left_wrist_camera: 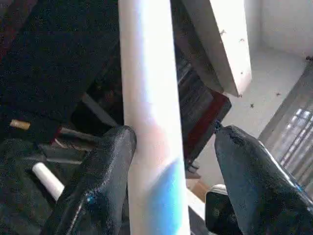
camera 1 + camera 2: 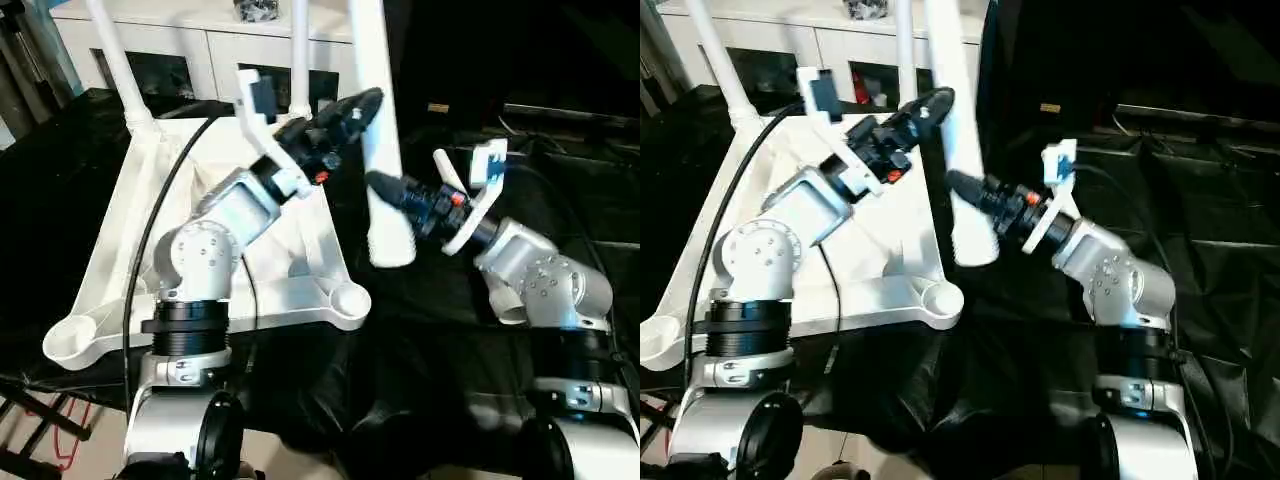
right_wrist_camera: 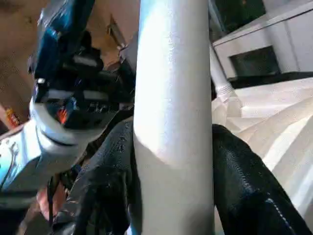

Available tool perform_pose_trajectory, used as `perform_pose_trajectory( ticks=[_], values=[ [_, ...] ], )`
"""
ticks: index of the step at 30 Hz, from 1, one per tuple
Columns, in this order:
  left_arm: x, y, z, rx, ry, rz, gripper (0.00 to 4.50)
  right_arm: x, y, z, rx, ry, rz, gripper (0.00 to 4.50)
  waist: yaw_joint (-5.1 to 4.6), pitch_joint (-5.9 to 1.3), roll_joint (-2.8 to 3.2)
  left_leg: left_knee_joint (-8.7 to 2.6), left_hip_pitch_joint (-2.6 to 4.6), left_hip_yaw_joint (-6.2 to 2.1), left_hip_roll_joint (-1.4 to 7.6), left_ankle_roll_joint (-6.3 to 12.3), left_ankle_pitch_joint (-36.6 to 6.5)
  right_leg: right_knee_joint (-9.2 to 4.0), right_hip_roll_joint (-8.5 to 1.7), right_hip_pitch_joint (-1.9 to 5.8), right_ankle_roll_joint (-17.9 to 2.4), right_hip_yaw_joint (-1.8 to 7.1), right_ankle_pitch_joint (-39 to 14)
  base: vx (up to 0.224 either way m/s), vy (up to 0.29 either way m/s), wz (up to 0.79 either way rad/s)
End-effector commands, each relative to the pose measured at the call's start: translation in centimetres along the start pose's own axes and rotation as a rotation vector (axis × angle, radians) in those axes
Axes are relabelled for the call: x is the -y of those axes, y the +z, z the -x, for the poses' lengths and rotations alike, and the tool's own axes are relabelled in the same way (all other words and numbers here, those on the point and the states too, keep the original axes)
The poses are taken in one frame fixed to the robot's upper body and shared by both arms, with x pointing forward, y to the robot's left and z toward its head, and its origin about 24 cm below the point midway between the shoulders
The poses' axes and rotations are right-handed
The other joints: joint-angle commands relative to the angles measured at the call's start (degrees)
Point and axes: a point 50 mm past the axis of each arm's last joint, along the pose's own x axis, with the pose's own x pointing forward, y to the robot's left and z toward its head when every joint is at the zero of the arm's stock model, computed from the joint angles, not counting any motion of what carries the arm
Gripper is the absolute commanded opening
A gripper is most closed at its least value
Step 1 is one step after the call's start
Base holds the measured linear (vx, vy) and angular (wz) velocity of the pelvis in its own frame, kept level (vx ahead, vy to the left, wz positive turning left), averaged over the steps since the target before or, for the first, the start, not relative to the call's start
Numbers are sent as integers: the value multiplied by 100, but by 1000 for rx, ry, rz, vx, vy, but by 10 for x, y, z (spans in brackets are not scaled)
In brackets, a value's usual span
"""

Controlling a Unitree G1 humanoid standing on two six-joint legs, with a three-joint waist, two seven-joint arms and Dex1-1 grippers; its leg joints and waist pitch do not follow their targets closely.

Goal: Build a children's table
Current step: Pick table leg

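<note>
Head views — the tabletop [image 2: 290, 250] lies upside down on the black-draped surface [image 2: 420, 350], ribbed side up, with two legs [image 2: 118, 60] already standing in the far corner sockets. You have a third leg [image 2: 382, 150] held upright in the air, just beside the tabletop's right edge, its ribbed lower end hanging above the black cloth and not over any socket. The right end effector [image 2: 378, 186] is clamped on it low down; the left end effector [image 2: 362, 108] reaches across to it higher up. So the step in hand is carrying leg three to a socket. The near right socket [image 2: 350, 300] stands empty and looks the closest target. Your next move calls for shifting the leg's foot over that socket, keeping it plumb, then pressing down.

Left wrist view — the leg runs between the two black fingers [image 1: 95, 181]; one touches the tube, the other stands clear of it, so this is a loose bracket, not a squeeze.

Right wrist view — both fingers [image 3: 105, 186] press the leg from either side, a firm hold; the tabletop and a standing leg show behind.

No brand, label or readable writing anywhere.
</note>
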Motion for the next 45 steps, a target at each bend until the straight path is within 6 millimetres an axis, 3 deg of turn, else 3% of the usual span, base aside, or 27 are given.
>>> perform_pose_trajectory(
  ticks=[1, 9, 14, 19, 20, 24, 25, 26, 28, 32, 33, 36, 38, 42, 43, 45],
  values=[
    [10, -4, -6, -34, -52, 13, 282, -8, 0, -10, -33, 41, 40, 185, 30, -481, -51, -355, 43, 8, 45, 128, -924, -497, -270, 360, -875, 190, -1610, 0, 0, 0],
    [6, -4, -6, -65, 65, -24, 221, -14, -2, -26, -82, -3, 150, 185, 20, -478, -55, -355, 23, 10, 47, 90, -845, -476, -277, 364, -870, 201, -1419, 0, 0, 0],
    [2, -4, -7, -76, 143, -62, 189, -22, -2, -44, -104, -63, 267, 185, 11, -491, -14, -356, 30, 4, 49, 59, -789, -467, -271, 349, -866, 201, -1271, 0, 0, 0],
    [2, -5, -6, -89, 166, -120, 185, -27, 3, -52, -97, -84, 334, 185, 2, -495, -7, -362, 22, -4, 61, 59, -752, -420, -271, 361, -988, 202, -928, 0, 0, 0],
    [1, -6, -5, -94, 191, -148, 185, -29, 2, -54, -129, -102, 406, 185, 14, -496, -28, -365, 19, -6, 68, 56, -703, -414, -275, 365, -983, 202, -865, 0, 0, 0],
    [1, -10, -5, -117, 211, -221, 184, -34, -2, -60, -184, -110, 517, 185, 18, -492, 18, -361, 26, 1, 60, 31, -709, -422, -279, 363, -952, 213, -860, 0, 0, 0],
    [1, -11, -5, -125, 211, -229, 184, -34, -3, -61, -191, -118, 539, 185, 5, -490, 4, -362, 16, 0, 62, 8, -716, -420, -271, 364, -931, 215, -843, 0, 0, 0],
    [1, -12, -6, -132, 213, -258, 184, -35, -3, -63, -190, -126, 552, 185, 10, -491, 28, -361, 25, -2, 56, -18, -756, -419, -277, 370, -923, 215, -866, 0, 0, 0],
    [1, -14, -7, -146, 205, -296, 184, -37, -1, -66, -178, -142, 566, 185, -4, -489, 6, -369, 20, -7, 54, -15, -790, -432, -273, 371, -895, 216, -894, 0, 0, 0],
    [1, -13, -6, -112, 192, -308, 184, -40, 0, -69, -136, -150, 544, 185, -21, -484, 18, -378, 26, -9, 59, -57, -919, -437, -273, 364, -910, 216, -994, 0, 0, 0],
    [1, -11, -5, -107, 182, -310, 184, -40, 0, -69, -126, -141, 519, 185, -31, -481, -7, -379, 25, -2, 56, -45, -964, -447, -270, 361, -911, 219, -1019, 0, 0, 0],
    [1, -9, -3, -100, 169, -313, 184, -39, 1, -67, -118, -131, 488, 255, -22, -484, 5, -378, 42, -2, 70, -25, -968, -434, -273, 344, -934, 224, -1015, 0, 0, 0],
    [-2, -3, 2, -98, 129, -324, 184, -35, 2, -62, -144, -94, 455, 264, -22, -486, -22, -376, 40, 3, 60, -1, -965, -428, -271, 353, -941, 221, -1010, 0, 0, 0],
    [-4, -2, 5, -103, 97, -330, 184, -33, 3, -58, -169, -59, 436, 297, -11, -486, 8, -370, 49, 4, 66, 19, -921, -428, -273, 343, -980, 225, -936, 0, 0, 0],
    [-4, -1, 6, -110, 62, -329, 183, -33, 3, -55, -198, -17, 419, 301, -7, -487, 41, -368, 54, 3, 62, 19, -936, -419, -268, 347, -998, 225, -918, 0, 0, 0],
    [-4, -1, 7, -114, 37, -327, 183, -33, 2, -53, -217, 11, 409, 301, 0, -490, 13, -367, 38, 5, 60, 39, -914, -411, -268, 364, -1027, 226, -827, 0, 0, 0]
  ],
)
